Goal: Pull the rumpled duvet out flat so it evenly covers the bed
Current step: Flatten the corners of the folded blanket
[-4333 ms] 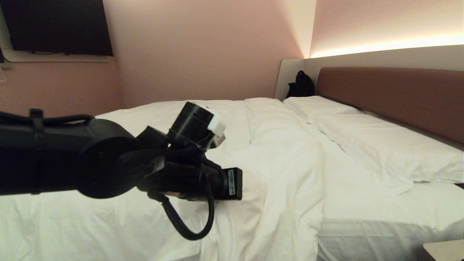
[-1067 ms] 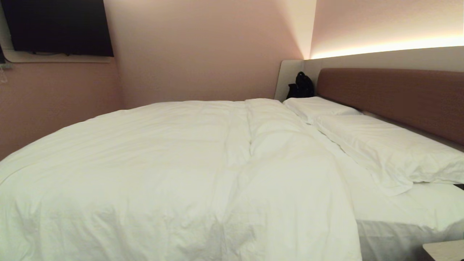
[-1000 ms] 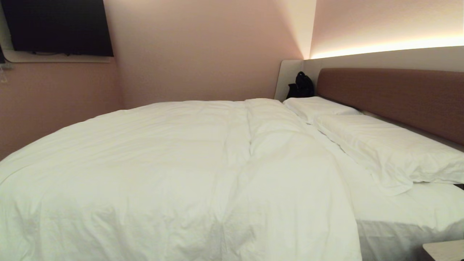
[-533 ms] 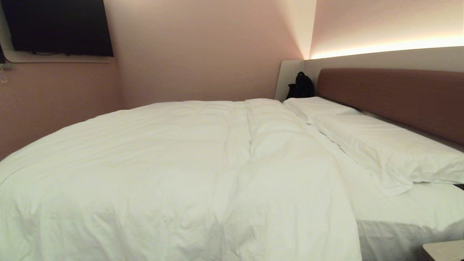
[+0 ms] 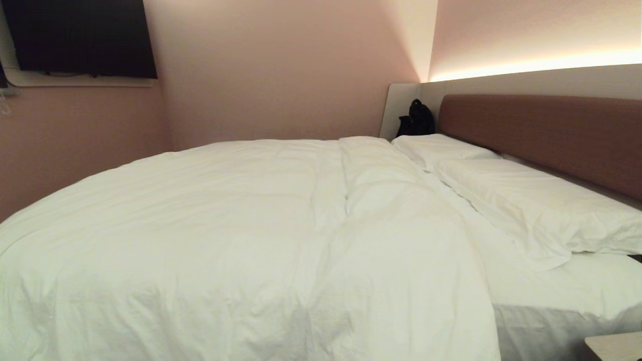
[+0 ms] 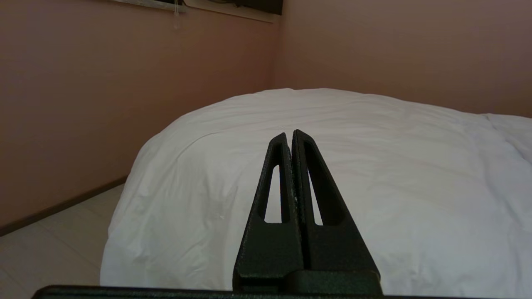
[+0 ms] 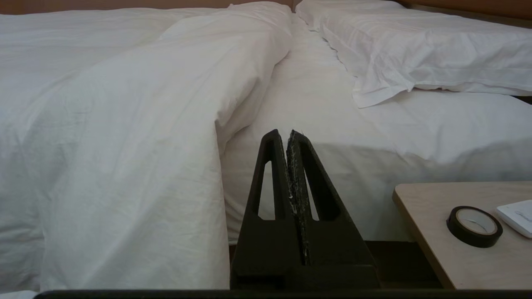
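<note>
Pulled my left pincer (image 6: 291, 137) back off the duvet (image 5: 225, 240), tips together on nothing, bed (image 5: 551, 291) looked basically covered.

No readable text, label or sign anywhere.

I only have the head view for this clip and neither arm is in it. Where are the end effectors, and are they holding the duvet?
Observer: The left end effector is shut on nothing, clear of the duvet on the robot's side of the bed.
Operator: And the right one?
Observer: The right end effector is shut too, empty, facing the bed's side where the duvet edge hangs.
Operator: Anything beside the bed I can't make out?
Observer: A roll of black tape lies on the bedside table.
</note>
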`<state>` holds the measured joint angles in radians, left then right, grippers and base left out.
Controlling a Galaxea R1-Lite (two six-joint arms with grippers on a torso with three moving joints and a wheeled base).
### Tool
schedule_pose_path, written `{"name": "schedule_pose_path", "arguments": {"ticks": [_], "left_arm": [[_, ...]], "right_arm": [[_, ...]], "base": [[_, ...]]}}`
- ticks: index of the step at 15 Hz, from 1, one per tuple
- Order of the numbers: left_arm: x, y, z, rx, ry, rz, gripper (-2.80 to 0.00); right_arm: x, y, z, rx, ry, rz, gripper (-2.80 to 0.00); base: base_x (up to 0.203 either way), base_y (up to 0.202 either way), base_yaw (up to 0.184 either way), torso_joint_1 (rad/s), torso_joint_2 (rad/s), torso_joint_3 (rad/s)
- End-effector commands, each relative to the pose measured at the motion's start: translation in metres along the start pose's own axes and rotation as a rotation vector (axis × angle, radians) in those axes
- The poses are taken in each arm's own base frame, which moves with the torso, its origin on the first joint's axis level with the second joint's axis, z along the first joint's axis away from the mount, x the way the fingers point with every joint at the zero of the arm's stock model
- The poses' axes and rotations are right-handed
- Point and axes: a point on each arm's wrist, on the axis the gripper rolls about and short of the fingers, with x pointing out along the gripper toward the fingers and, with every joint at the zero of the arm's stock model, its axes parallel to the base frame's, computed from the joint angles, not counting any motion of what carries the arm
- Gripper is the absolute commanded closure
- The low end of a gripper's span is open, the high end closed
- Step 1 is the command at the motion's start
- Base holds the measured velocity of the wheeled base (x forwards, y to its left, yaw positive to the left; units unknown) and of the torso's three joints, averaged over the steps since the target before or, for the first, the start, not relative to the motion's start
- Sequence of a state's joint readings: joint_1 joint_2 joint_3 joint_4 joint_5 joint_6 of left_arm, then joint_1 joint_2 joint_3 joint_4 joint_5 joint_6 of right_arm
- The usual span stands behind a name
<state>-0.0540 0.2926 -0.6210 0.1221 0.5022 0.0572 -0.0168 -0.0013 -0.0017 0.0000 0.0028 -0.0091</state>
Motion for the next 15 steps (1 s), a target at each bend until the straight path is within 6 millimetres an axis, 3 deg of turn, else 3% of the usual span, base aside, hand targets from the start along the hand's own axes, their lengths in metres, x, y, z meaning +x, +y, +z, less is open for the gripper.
{"name": "schedule_pose_path", "arguments": {"ticks": [1, 4, 7, 9, 15], "left_arm": [[-0.007, 0.003, -0.005, -0.009, -0.020, 0.014, 0.00], [-0.025, 0.008, -0.021, -0.019, -0.071, -0.021, 0.00], [-0.038, 0.007, -0.052, 0.015, -0.111, -0.225, 0.00], [-0.033, 0.000, -0.072, 0.043, -0.064, -0.360, 0.00], [-0.020, -0.013, -0.130, 0.080, 0.131, -0.536, 0.00]], "right_arm": [[0.000, 0.000, 0.000, 0.000, 0.001, 0.000, 0.00], [0.000, 0.000, 0.000, 0.000, 0.001, 0.000, 0.00], [0.000, 0.000, 0.000, 0.000, 0.001, 0.000, 0.00], [0.000, 0.000, 0.000, 0.000, 0.001, 0.000, 0.00], [0.000, 0.000, 0.000, 0.000, 0.001, 0.000, 0.00]], "base": [[0.000, 0.000, 0.000, 0.000, 0.00, 0.000], [0.000, 0.000, 0.000, 0.000, 0.00, 0.000], [0.000, 0.000, 0.000, 0.000, 0.00, 0.000], [0.000, 0.000, 0.000, 0.000, 0.00, 0.000], [0.000, 0.000, 0.000, 0.000, 0.00, 0.000]]}}
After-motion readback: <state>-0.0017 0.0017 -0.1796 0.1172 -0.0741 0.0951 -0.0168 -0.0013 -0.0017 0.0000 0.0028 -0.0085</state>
